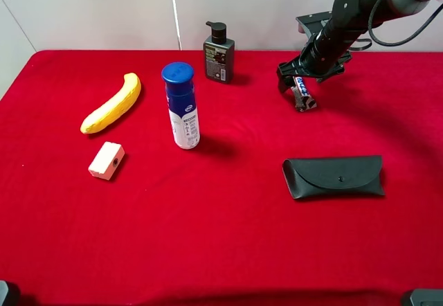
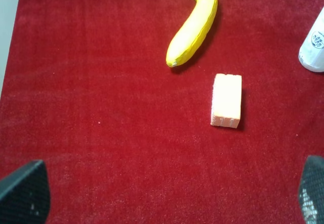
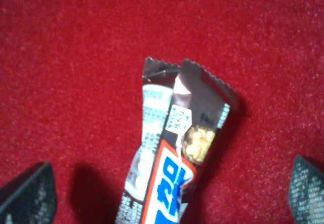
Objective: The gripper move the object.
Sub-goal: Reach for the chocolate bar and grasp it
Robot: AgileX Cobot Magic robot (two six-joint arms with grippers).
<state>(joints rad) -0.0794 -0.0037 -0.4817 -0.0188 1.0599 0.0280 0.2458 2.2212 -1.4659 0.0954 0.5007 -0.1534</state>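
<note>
Lying on the red cloth (image 1: 228, 237) in the upper right of the high view, the candy bar (image 1: 303, 93) sits directly under the right gripper (image 1: 299, 90). It is to the right of the dark pump bottle (image 1: 219, 53) and well above the black glasses case (image 1: 333, 176). In the right wrist view the bar rises from the bottom centre of the frame. The gripper's two mesh-faced fingertips (image 3: 28, 196) show in the bottom corners, wide apart, one on each side and neither touching the wrapper. So the bar lies between spread fingers, its long axis running away from the camera with a slight lean to the right, across the line on which the fingers close. Judging from that, a squeeze would take it across its narrow width with no turn of the wrist. A dark shadow hugs its right flank, and I cannot tell whether its whole length is flat on the cloth. The wrapper is shiny: dark brown at the crimped, saw-toothed end, white and grey down one side, then an orange-edged panel with blue lettering and a small picture of nuts. The left gripper (image 2: 167, 198) is likewise spread with nothing between its fingers. Its camera looks down on the banana (image 2: 195, 24) and the white block (image 2: 226, 100), which lie at the left of the high view, so the right arm is plainly the nearer.
</note>
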